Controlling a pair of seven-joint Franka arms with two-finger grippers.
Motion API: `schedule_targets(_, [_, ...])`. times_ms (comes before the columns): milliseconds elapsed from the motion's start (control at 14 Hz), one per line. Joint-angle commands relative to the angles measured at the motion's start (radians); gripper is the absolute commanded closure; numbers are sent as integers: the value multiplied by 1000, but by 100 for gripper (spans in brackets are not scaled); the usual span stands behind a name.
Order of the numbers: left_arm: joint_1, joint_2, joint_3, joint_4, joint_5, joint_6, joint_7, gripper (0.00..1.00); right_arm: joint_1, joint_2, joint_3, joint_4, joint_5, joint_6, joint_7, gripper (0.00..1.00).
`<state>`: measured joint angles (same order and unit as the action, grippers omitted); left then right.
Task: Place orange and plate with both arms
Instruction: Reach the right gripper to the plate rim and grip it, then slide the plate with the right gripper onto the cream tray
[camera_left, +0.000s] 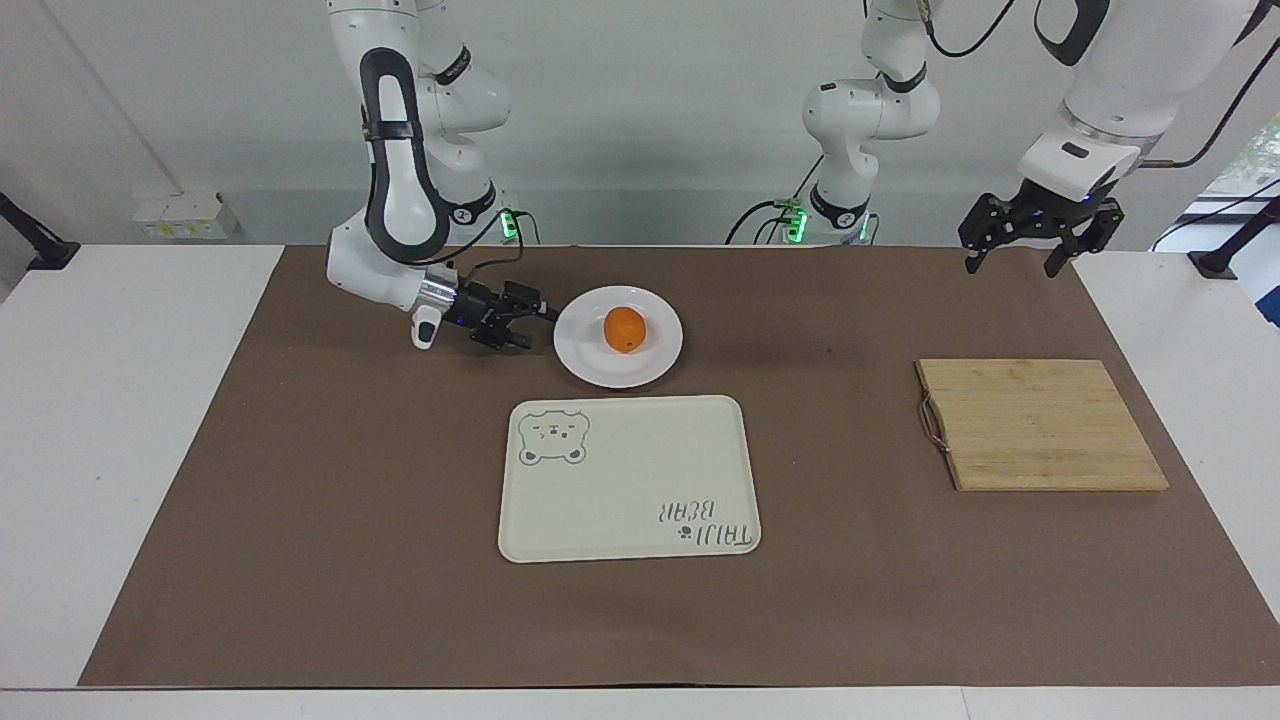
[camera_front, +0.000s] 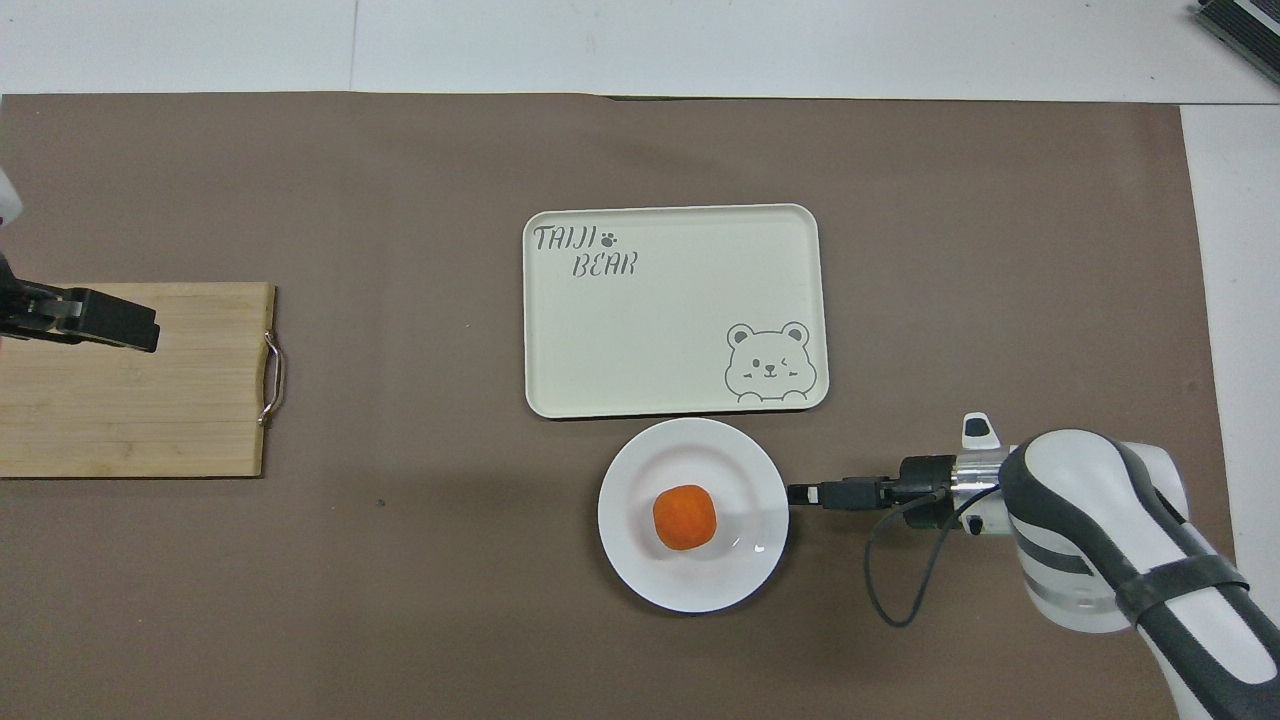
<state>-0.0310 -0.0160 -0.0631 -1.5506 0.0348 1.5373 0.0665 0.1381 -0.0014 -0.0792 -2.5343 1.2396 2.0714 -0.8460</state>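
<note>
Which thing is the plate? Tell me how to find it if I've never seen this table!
Look at the big brown mat, then find the cream tray with the bear drawing in the middle. Right beside it, nearer the robots, sits the plate. It is round, shiny and white, with an orange on it, while the tray is rectangular.

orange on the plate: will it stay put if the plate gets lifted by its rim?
Probably not. The orange is round and sits loose on the glossy plate, so a tilt would likely roll it. The raised rim may stop a slow roll.
</note>
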Motion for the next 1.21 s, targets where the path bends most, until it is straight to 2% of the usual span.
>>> schedule_targets(0, [11, 2, -6, 10, 14, -17, 10, 0, 59, 24, 1, -26, 96, 64, -71, 0])
schedule_targets(143, [11, 2, -6, 12, 14, -17, 10, 0, 110, 29, 1, -35, 162, 104, -76, 0])
schedule_targets(643, [11, 2, -6, 12, 14, -17, 12, 0, 126, 0, 1, -84, 207, 96, -81, 0])
schedule_targets(714, [11, 2, -6, 12, 14, -17, 10, 0, 126, 0, 1, -86, 207, 99, -96, 20])
schedule_targets(786, [11, 2, -6, 10, 14, -17, 10, 0, 126, 0, 1, -84, 207, 101, -96, 54])
schedule_targets(857, [11, 2, -6, 12, 14, -17, 10, 0, 126, 0, 1, -84, 207, 102, -93, 76])
schedule_targets(929, [10, 2, -6, 12, 14, -17, 10, 0, 126, 1, 1, -84, 207, 102, -90, 91])
schedule_targets(1143, [11, 2, -6, 12, 14, -17, 10, 0, 129, 6, 1, -80, 207, 107, -94, 100])
